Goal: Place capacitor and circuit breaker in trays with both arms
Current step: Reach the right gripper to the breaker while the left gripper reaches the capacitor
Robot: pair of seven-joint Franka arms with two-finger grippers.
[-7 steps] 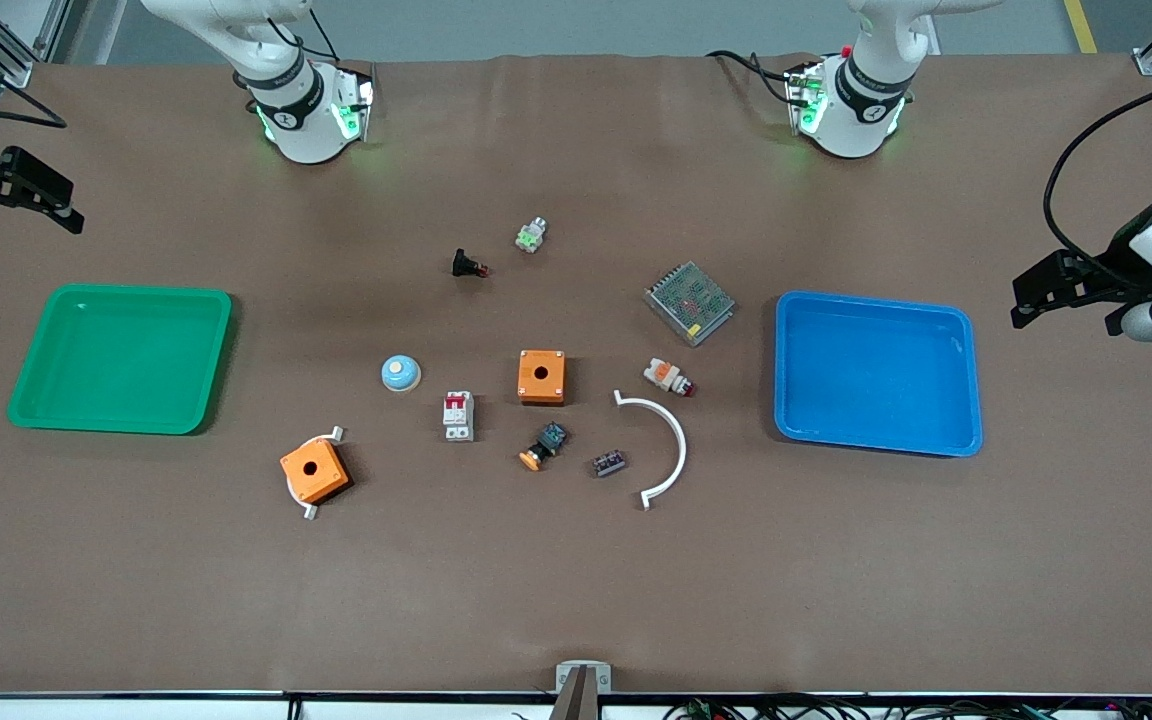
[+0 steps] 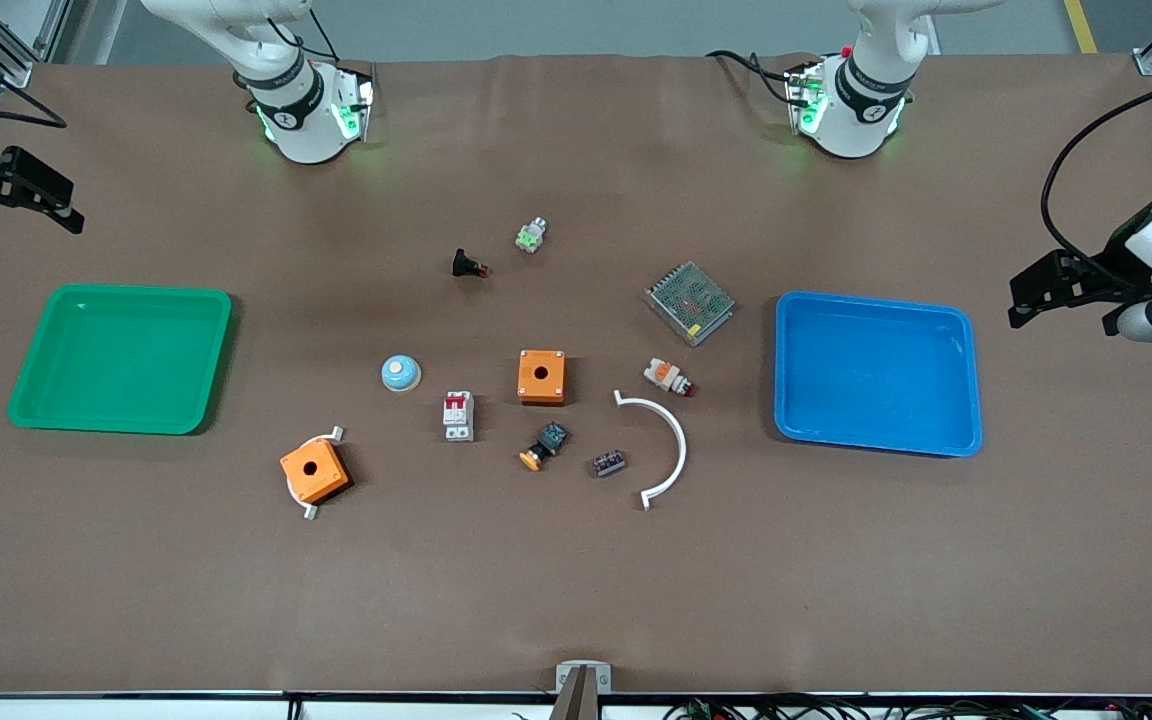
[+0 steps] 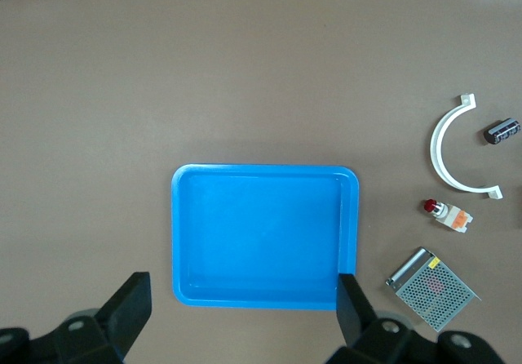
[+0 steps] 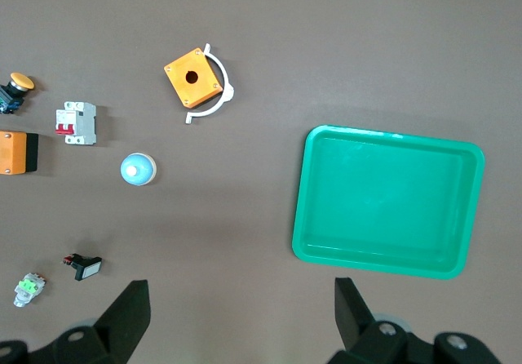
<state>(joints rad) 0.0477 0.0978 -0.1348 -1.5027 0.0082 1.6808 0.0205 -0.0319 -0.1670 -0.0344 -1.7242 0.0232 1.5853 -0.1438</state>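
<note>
- My left gripper (image 2: pixel 1036 296) hangs with its fingers spread and empty at the left arm's end of the table, just past the blue tray (image 2: pixel 966 330).
- My right gripper (image 2: pixel 31 195) is likewise spread and empty at the right arm's end, near the green tray (image 2: pixel 36 410).
- From the left gripper, the capacitor (image 2: pixel 609 462) lies past the blue tray toward the table's middle, just inside the white curved strip (image 2: pixel 676 430). Its long axis runs roughly along the table's length, slightly tilted.
- The left arm is the nearer one to the capacitor, so I judge that pick falls to it.
- The circuit breaker (image 2: pixel 457 414) sits between the blue dome (image 2: pixel 401 373) and the orange box (image 2: pixel 542 376), its long axis pointing toward the front camera. It is closer to the right arm's side.
- Compared with half a second ago, the left gripper has hardly moved; the right gripper and every part look unmoved.
</note>
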